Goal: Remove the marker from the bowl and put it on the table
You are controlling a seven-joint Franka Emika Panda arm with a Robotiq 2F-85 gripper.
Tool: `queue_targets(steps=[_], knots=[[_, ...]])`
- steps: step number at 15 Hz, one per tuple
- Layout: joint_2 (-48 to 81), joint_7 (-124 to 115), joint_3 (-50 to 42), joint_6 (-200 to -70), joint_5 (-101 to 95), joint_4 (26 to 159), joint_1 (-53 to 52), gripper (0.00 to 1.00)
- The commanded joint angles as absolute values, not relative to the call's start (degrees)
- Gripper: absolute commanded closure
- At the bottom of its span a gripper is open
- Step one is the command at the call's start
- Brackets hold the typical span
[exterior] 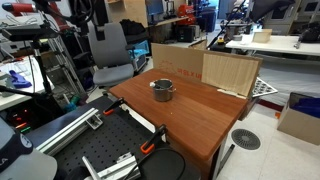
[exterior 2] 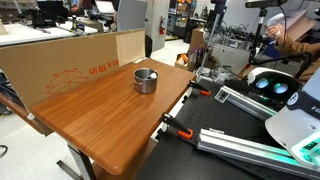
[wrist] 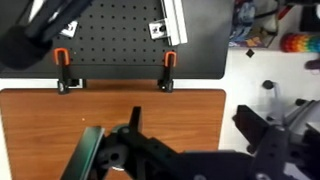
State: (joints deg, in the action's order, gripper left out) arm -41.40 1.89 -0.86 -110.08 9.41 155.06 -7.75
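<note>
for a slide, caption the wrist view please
Wrist view over the reddish-brown table, two orange clamps at its edge beside a black perforated board.

In the wrist view the gripper [wrist: 140, 152] is black and chunky, with round knobs and a thin black bit on top; it looks blurry; a dull green bar [wrist: 85, 152] runs beside it; in an exterior view the arm [exterior 2: 295, 128] is smooth, white and round.
</note>
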Motion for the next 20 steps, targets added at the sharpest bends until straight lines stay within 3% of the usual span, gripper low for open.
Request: queue_targets(steps=[1, 20], knots=[[-33.66, 1.64, -1.71, -111.04, 13.62, 150.12, -6.25, 0.0], [-4.72, -6.26, -0.7, -118.41, 16.18, 133.7, -2.11, 0.0]])
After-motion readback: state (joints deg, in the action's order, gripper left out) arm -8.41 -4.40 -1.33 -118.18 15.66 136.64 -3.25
